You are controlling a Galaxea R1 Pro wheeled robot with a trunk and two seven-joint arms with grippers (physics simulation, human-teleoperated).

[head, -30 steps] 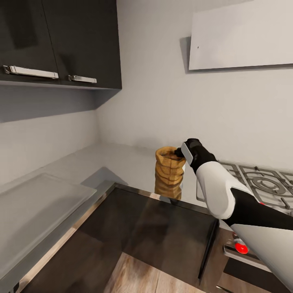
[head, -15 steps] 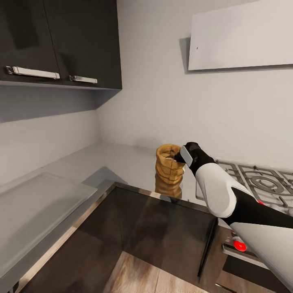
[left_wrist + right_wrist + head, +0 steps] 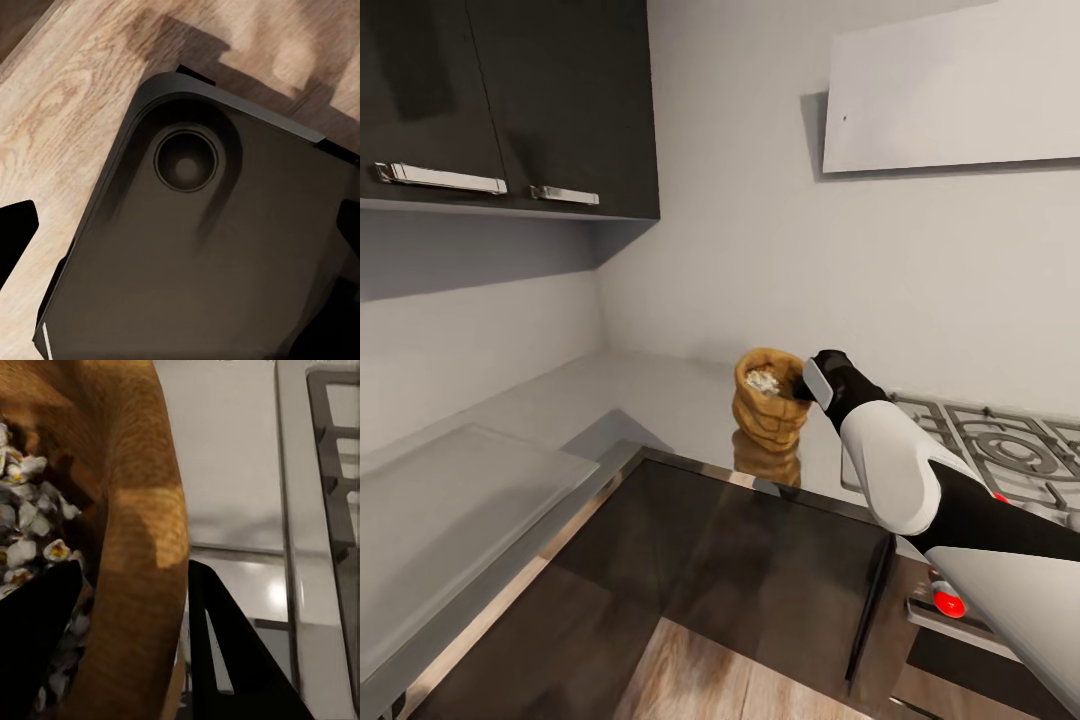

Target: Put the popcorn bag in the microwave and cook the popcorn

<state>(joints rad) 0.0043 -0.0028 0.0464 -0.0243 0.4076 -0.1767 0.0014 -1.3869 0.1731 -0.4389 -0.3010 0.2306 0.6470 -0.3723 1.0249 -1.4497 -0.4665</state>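
Your right gripper (image 3: 800, 384) clamps the popcorn bag (image 3: 767, 412) rim, one finger inside. The tilted bag may spill kernels if you swing fast.

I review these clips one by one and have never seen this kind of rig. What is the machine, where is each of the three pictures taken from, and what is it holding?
This is a simulated two-armed wheeled robot in a kitchen. The head view looks forward and down from a camera on its head. There its white and black right arm reaches to a tan-brown crumpled paper popcorn bag, lifted and tilted above the glossy grey countertop, with white kernels showing in its mouth. A grated gas hob lies beside it, dark wall cabinets hang above.

The right wrist view looks along the right gripper: its dark fingers stand on either side of the bag's rolled rim, one inside among the popcorn, one outside, so it grips the rim.

The left wrist view looks down past dark finger shapes at the robot's dark base and a wooden floor.
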